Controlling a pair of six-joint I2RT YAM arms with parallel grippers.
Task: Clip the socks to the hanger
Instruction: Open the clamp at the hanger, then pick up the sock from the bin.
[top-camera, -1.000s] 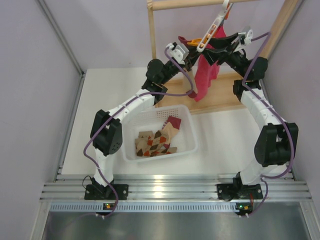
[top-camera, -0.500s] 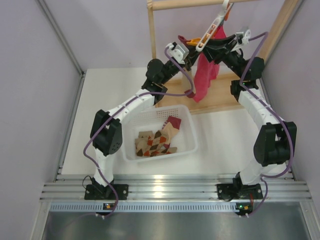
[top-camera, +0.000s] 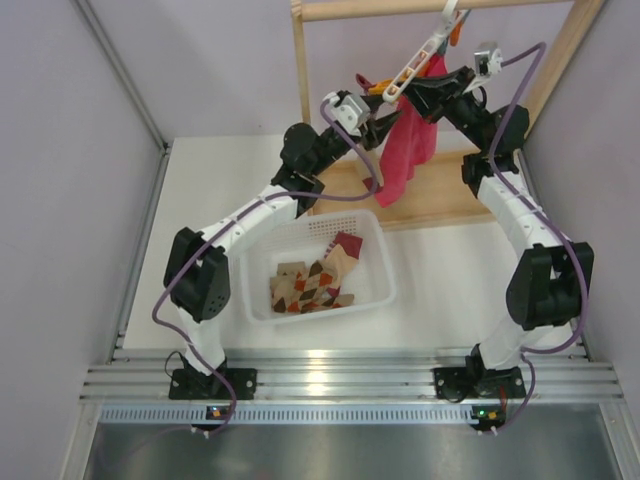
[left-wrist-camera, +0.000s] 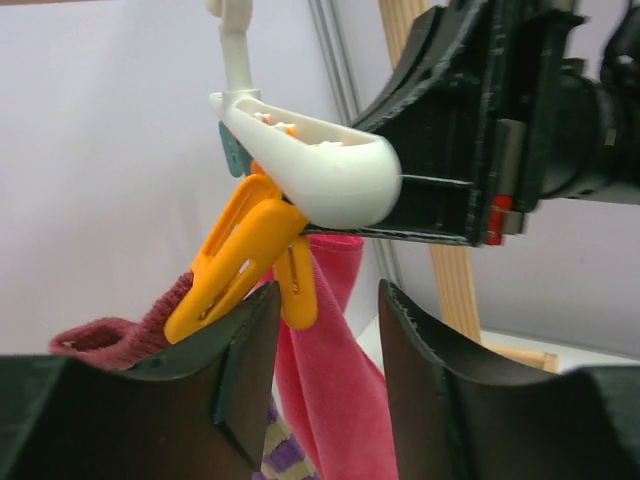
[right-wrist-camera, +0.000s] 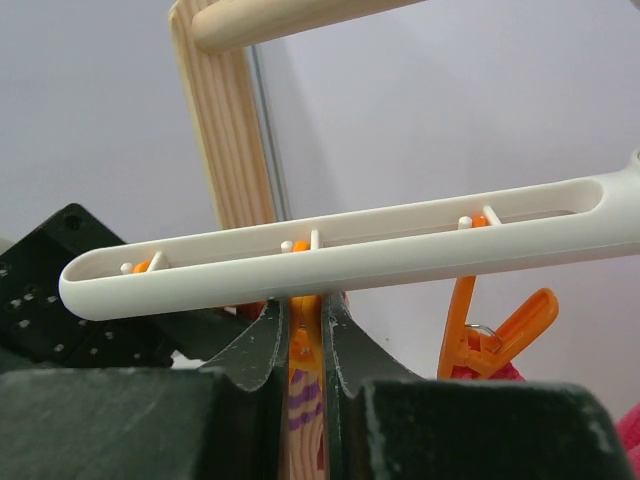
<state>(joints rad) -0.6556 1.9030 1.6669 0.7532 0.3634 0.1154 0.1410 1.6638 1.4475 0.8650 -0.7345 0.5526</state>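
The hanger (right-wrist-camera: 350, 255) is white and its clips (left-wrist-camera: 245, 262) are orange and teal; the clip (right-wrist-camera: 304, 385) between black jaws in the right wrist view is orange too. Beside them is a plain crimson-pink cloth (top-camera: 405, 150). The raised sock (left-wrist-camera: 115, 335) has a maroon knit cuff and, on the sliver visible, what looks like purple stripes on beige. The socks (top-camera: 310, 282) in the white basket (top-camera: 325, 307) are beige with brown-red argyle diamonds, one tipped maroon. The rack (right-wrist-camera: 222, 150) is pale wood, the desk (top-camera: 450, 280) white, the arms (top-camera: 240, 222) white and black.
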